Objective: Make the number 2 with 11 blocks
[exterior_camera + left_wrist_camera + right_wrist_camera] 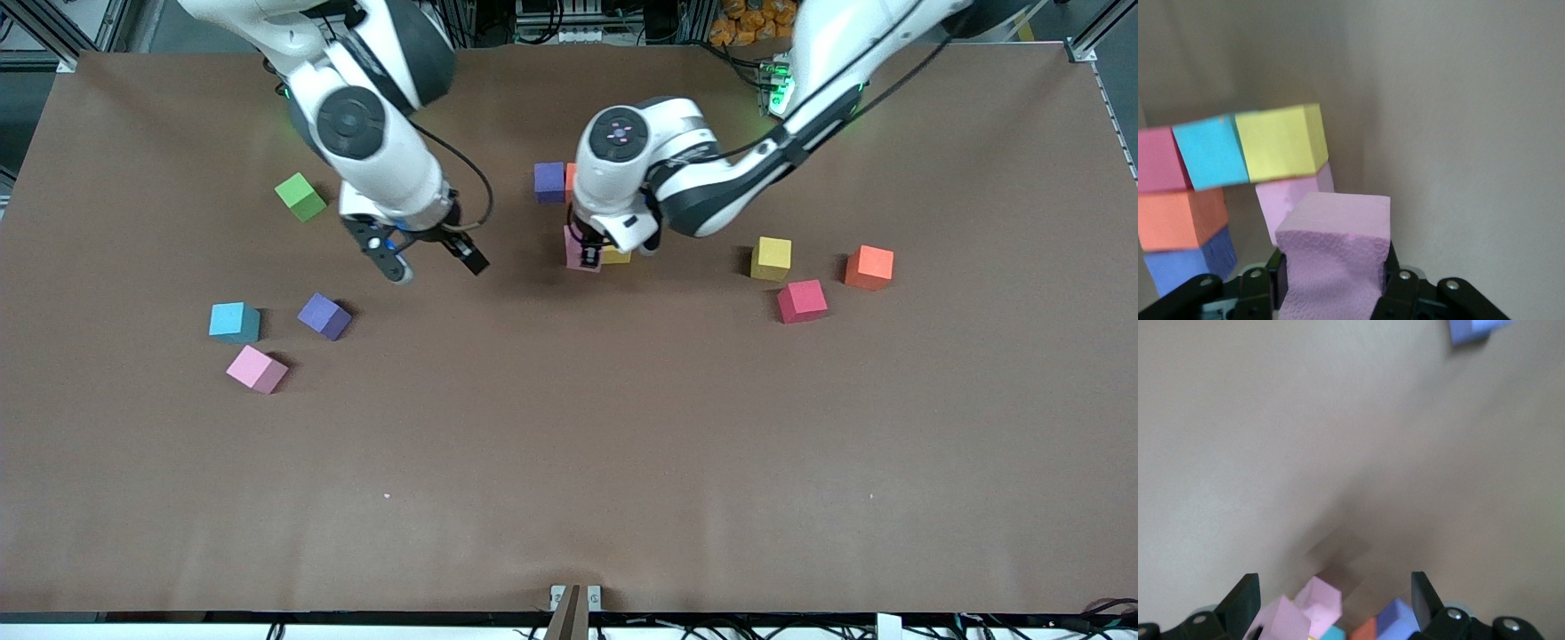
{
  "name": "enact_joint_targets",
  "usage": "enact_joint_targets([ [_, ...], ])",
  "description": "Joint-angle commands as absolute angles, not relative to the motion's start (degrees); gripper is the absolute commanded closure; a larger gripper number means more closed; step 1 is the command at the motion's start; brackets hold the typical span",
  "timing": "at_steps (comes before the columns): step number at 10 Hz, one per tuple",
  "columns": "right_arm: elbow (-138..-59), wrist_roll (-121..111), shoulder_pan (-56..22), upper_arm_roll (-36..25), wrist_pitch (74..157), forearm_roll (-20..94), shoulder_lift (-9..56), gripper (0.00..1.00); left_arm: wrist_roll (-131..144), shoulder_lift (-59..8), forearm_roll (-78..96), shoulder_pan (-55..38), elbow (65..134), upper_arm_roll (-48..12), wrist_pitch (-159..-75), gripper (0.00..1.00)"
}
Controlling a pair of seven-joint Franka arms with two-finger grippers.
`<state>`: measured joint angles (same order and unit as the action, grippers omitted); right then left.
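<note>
Left wrist view gives the clearest read: the left gripper (1333, 283) pinches a pink cube (1335, 257), its fingers pressed into the foam sides, right beside the part-built number 2 (1231, 180). That cluster shows a row of a magenta-red cube (1159, 160), a light blue cube (1208, 152) and a yellow cube (1280, 141), with another pink cube (1293, 199) under the yellow one, and an orange cube (1179, 219) and a purple cube (1185, 261) at the other end.

In the front view the left arm covers most of the figure at mid-table. The right gripper (427, 256) hangs with fingers spread and nothing between them over bare table (569, 462), on the move. Loose blocks lie toward the right arm's end: a second light blue cube (235, 322), a purple cube (324, 316) and a pink cube (257, 368). Toward the left arm's end lie a yellow cube (771, 258), a red cube (802, 300) and an orange cube (869, 267). The lime-green cube (300, 196) sits apart.

The risk, as I judge it, is crowding: the held cube is so close to the laid pink one that a slightly skewed descent could push it and shear the row. Squeezed foam may also spring or cling on release, leaving the cube twisted.
</note>
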<state>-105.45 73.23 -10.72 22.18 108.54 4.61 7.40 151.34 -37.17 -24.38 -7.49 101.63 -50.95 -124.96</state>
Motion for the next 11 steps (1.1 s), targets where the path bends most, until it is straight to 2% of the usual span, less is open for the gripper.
enact_joint_targets([
  [1,-106.8,53.4,-6.0,21.4,104.6,3.8,1.3,0.0,153.9,-40.3,-19.3,-18.9,94.1,-41.8,-123.8,0.64],
  [4,-104.3,29.8,-4.7,11.5,102.1,3.8,-1.9,0.0,157.9,-40.5,-17.6,-23.9,92.9,-39.5,-124.3,0.63],
  [6,-99.8,21.1,-5.3,3.8,96.0,3.8,-1.6,0.0,162.3,-41.9,-17.8,-25.7,92.8,-39.1,-124.5,0.59],
  [8,-97.9,9.4,-5.3,-2.3,95.4,3.9,-0.8,0.0,164.4,-42.5,-17.8,-25.8,92.9,-39.0,-124.5,0.59],
  [11,-95.2,-0.3,-5.0,-5.3,95.3,4.0,1.5,0.0,165.7,-43.9,-17.8,-25.9,93.0,-38.4,-124.6,0.59],
])
